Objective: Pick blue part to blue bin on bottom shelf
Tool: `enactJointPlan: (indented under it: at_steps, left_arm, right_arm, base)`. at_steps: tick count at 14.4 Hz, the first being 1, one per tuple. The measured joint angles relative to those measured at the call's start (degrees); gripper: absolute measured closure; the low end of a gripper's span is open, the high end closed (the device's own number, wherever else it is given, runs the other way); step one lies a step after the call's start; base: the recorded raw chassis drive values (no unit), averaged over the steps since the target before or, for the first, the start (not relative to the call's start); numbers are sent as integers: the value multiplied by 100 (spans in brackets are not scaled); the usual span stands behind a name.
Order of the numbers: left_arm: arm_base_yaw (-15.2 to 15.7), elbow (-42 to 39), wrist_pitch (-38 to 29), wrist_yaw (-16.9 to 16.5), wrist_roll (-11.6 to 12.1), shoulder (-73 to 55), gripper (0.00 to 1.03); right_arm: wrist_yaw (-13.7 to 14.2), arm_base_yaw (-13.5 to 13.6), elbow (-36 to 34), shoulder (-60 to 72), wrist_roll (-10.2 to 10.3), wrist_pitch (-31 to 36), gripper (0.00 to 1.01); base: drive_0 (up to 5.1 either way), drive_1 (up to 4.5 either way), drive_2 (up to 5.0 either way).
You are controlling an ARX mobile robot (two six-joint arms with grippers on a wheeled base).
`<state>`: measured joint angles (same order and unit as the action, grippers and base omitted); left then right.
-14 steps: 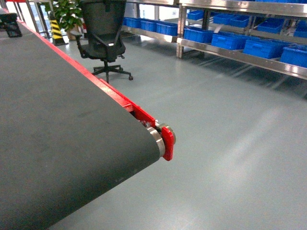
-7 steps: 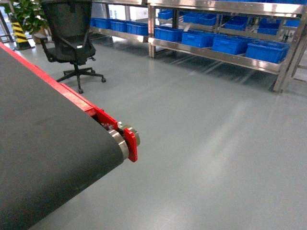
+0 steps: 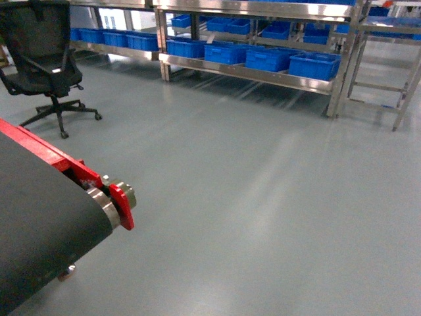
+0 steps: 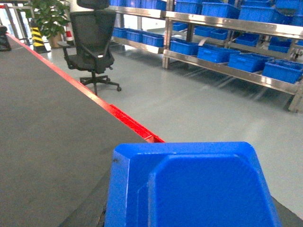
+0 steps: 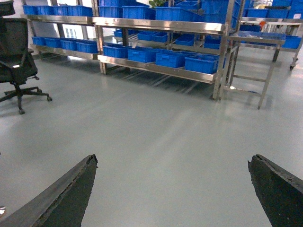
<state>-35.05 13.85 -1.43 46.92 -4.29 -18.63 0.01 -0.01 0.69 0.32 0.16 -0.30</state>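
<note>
Right hand [image 5: 173, 189] spread wide, holding nothing; left hand's state impossible to tell behind a blue piece [image 4: 189, 187]. Could miss the bottom shelf [image 3: 250, 71] bins from this far across open floor.

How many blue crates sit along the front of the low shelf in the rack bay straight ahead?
4, in a row on the bottom shelf: leftmost crate, second crate, third crate, rightmost crate. More sit behind, partly hidden.

A grey, glossy floor [image 3: 263, 197] reflected overhead light. A black office chair [image 3: 43, 62] stood at the left, near a red-edged conveyor belt [image 3: 39, 224]. Steel racks [image 3: 256, 72] lined the far side, and a potted plant [image 4: 47, 16] stood behind.
</note>
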Motion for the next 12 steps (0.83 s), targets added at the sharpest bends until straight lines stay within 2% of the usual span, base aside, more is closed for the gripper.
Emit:
enactJointPlan:
  at_steps: [12]
  left_arm:
    - [0,0,-2,2,0,0,60]
  right_arm:
    - [-2,0,0,0,0,2,3]
  base:
    - [-159,-159,-159]
